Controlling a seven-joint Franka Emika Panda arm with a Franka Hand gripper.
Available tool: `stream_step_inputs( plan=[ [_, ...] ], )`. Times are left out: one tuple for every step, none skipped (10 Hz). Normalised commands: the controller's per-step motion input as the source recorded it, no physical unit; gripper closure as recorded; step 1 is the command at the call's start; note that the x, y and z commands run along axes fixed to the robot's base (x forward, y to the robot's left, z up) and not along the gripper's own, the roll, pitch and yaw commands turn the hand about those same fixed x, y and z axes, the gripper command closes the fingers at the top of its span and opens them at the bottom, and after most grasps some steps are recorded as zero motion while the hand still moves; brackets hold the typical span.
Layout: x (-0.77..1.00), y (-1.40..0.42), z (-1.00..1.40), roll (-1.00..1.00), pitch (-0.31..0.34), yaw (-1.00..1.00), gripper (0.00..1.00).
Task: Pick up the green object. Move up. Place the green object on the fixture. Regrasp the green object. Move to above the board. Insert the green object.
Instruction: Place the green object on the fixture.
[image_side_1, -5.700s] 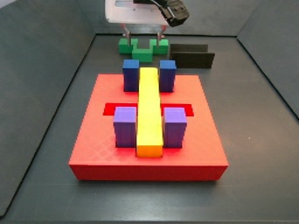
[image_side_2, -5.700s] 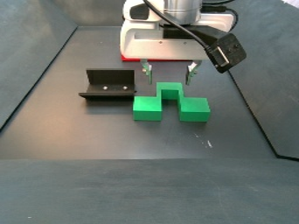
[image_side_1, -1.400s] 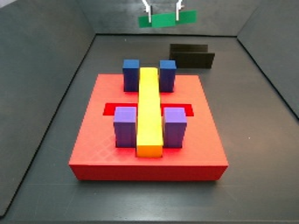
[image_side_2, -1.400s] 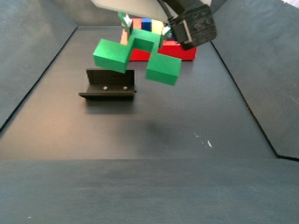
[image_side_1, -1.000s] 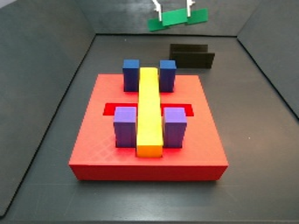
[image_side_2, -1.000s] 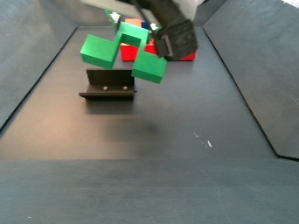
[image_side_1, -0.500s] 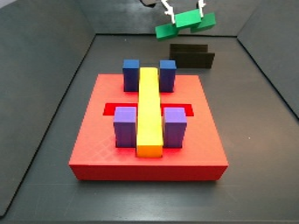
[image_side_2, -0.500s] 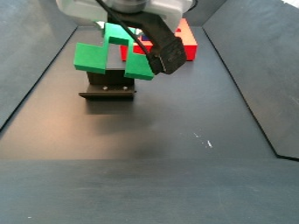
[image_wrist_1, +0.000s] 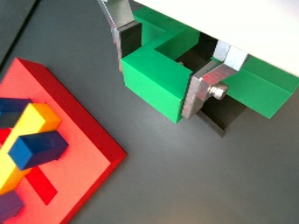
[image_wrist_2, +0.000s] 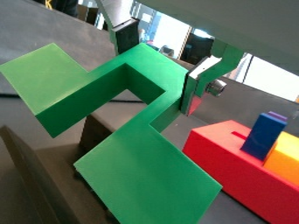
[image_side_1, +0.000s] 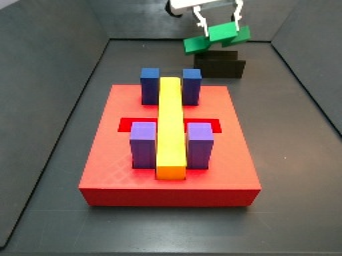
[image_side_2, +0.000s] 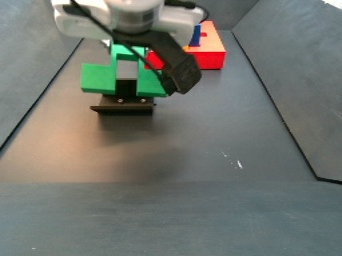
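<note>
End effector (image_wrist_1: 162, 63) gripping green object (image_side_2: 118, 78), just above fixture (image_side_2: 123, 104), board (image_side_1: 167, 160) well apart.

My floor (image_side_1: 54, 180) is a dark grey sheet walled in on its sides. The board (image_side_1: 120, 170) lies flat on it in the middle, nearer the front edge in a side view. The fixture (image_side_1: 221, 68) stands on the floor beyond the board, near the back wall and toward the right-hand wall. My gripper (image_side_1: 213, 18) hangs above the fixture, clamped on the green object (image_side_1: 217, 37).
</note>
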Motion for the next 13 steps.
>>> stream_step_inputs(
  plan=[
    [0.11, -0.08, -0.36, -0.18, 0.1, -0.13, 1.0],
    [0.14, -0.16, -0.18, -0.16, 0.117, -0.37, 1.0],
    [0.2, -0.15, -0.12, -0.16, 0.174, -0.45, 1.0],
    [0.21, -0.11, -0.03, -0.24, 0.146, -0.4, 1.0],
    [0.21, -0.05, -0.01, -0.22, 0.131, -0.37, 1.0],
    [0.2, -0.02, -0.04, -0.21, 0.106, -0.34, 1.0],
    [0.12, 0.0, -0.07, -0.07, 0.089, -0.14, 1.0],
    [0.16, 0.0, -0.16, -0.01, 0.106, -0.08, 1.0],
    [0.21, 0.04, -0.2, 0.0, 0.134, -0.05, 1.0],
    [0.2, 0.05, -0.22, 0.0, 0.14, -0.06, 1.0],
    [0.11, 0.09, -0.19, 0.02, 0.103, 0.0, 1.0],
    [0.03, 0.12, -0.15, 0.04, 0.054, 0.0, 1.0],
    [0.0, 0.09, -0.16, 0.07, 0.031, 0.0, 1.0]
  ],
)
